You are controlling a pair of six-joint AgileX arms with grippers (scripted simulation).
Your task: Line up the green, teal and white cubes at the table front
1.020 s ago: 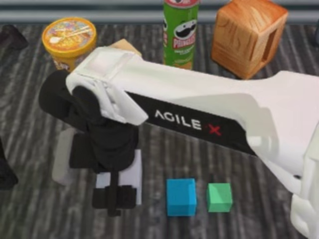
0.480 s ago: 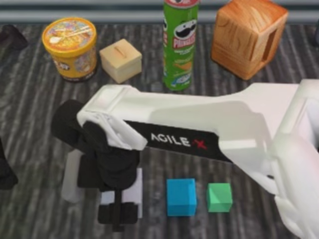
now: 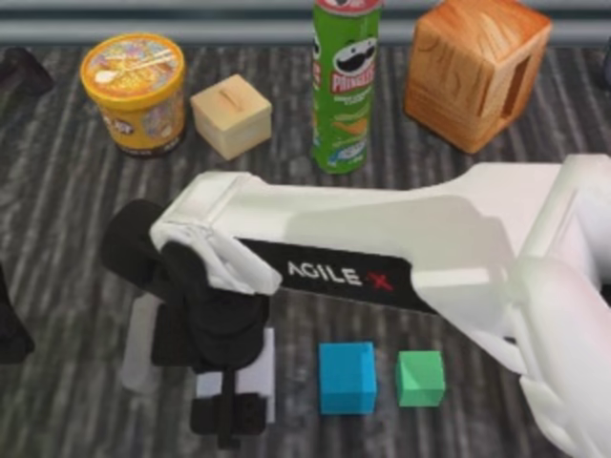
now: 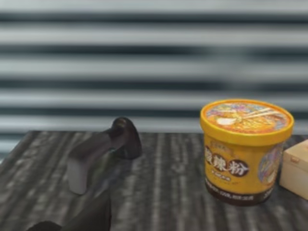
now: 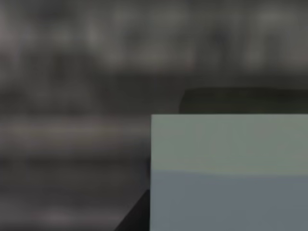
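White cube (image 3: 256, 367): under our right gripper (image 3: 227, 412), near the table's (image 3: 67, 200) front edge; we cannot tell its grip.
Teal cube (image 3: 347, 378): just right of it.
Green cube (image 3: 420, 378): right again.
Left arm: parked at left edge.

Table (image 3: 57, 191): matt dark surface, streaky grey grain. Teal cube (image 3: 347, 378), green cube (image 3: 420, 378) and white cube (image 3: 260, 367): plain matt, smooth. Far right box (image 3: 474, 69): glossy wood grain. My right arm (image 3: 420, 258): smooth white plastic shell, black matt wrist.
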